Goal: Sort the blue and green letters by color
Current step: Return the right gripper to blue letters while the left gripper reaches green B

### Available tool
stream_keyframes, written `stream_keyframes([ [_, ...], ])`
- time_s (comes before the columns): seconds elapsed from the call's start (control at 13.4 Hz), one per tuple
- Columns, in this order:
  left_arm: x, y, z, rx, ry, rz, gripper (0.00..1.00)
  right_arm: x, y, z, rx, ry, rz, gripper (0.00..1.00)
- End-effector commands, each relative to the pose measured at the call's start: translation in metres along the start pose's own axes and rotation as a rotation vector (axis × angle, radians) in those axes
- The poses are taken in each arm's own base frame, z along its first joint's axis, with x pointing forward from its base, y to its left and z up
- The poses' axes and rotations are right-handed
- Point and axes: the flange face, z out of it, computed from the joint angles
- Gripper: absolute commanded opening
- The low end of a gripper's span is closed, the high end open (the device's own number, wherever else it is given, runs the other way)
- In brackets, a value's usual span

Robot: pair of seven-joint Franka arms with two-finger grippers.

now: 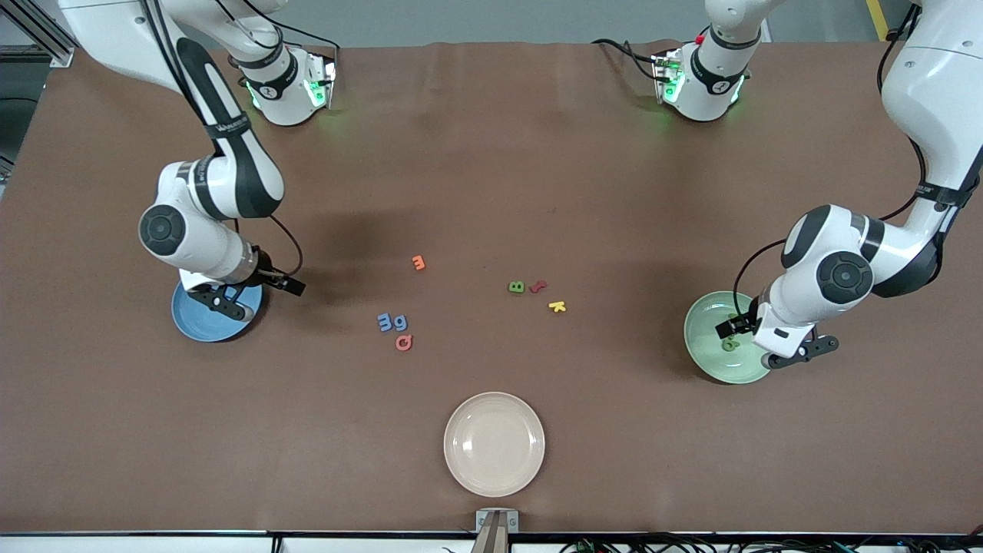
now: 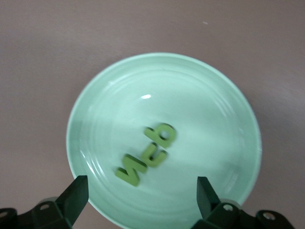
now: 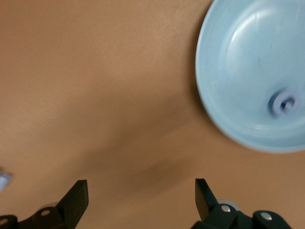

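Note:
Two blue letters lie side by side near the table's middle. A green letter lies toward the left arm's end, beside a dark red one. Three green letters rest in the green plate, which also shows in the front view. My left gripper hangs open and empty over that plate's rim. One blue letter lies in the blue plate. My right gripper is open and empty, up over the blue plate's edge with bare table between its fingers.
An orange letter, a dark red letter, a yellow letter and a pink letter lie among the loose letters. A cream plate stands near the front edge of the table.

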Motion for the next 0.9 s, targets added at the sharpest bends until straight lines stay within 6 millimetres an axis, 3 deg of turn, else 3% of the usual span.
stream_keyframes([
  [0.0,-0.020,0.044,-0.032,-0.001,0.009,0.001,1.00,-0.007,-0.031,-0.002,0.021,-0.016,0.343,0.99],
  [0.15,-0.042,0.085,-0.040,-0.019,0.012,-0.036,0.99,-0.016,-0.055,0.003,0.036,-0.025,0.533,0.99],
  [0.45,-0.103,0.180,-0.039,-0.028,0.006,-0.158,0.90,-0.039,-0.109,0.023,0.074,-0.008,0.680,0.99],
  [0.67,-0.142,0.234,-0.046,-0.048,0.016,-0.371,0.87,-0.053,-0.149,0.038,0.088,0.003,0.677,0.99],
  [0.82,-0.159,0.260,-0.052,-0.064,0.015,-0.455,0.84,-0.055,-0.169,0.044,0.094,0.007,0.655,1.00],
])
